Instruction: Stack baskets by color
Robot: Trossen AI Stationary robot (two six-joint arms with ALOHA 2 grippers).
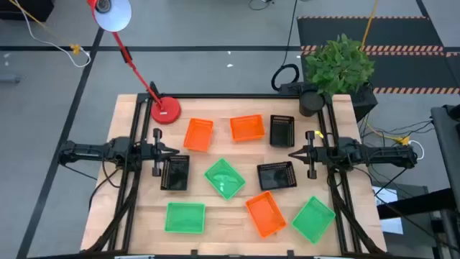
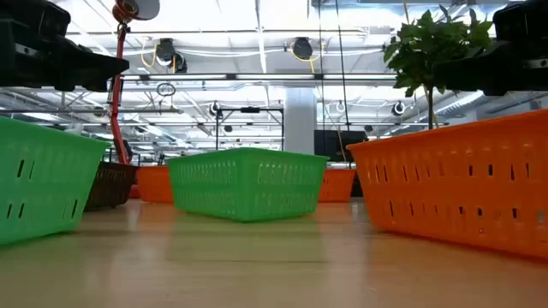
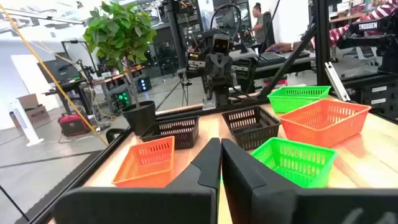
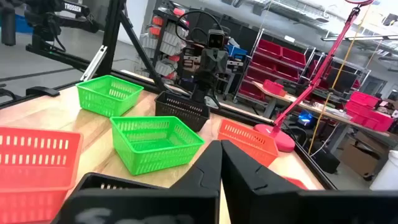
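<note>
9 small plastic mesh baskets, 3 orange, 3 green, 3 black, lie unstacked across the wooden tabletop between left gripper and right gripper, both with jaws pressed together, empty.

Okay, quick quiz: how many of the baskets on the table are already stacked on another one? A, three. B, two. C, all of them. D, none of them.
D: the high view shows all nine baskets lying singly on the table, for example the green basket in the middle, with none on another.
</note>
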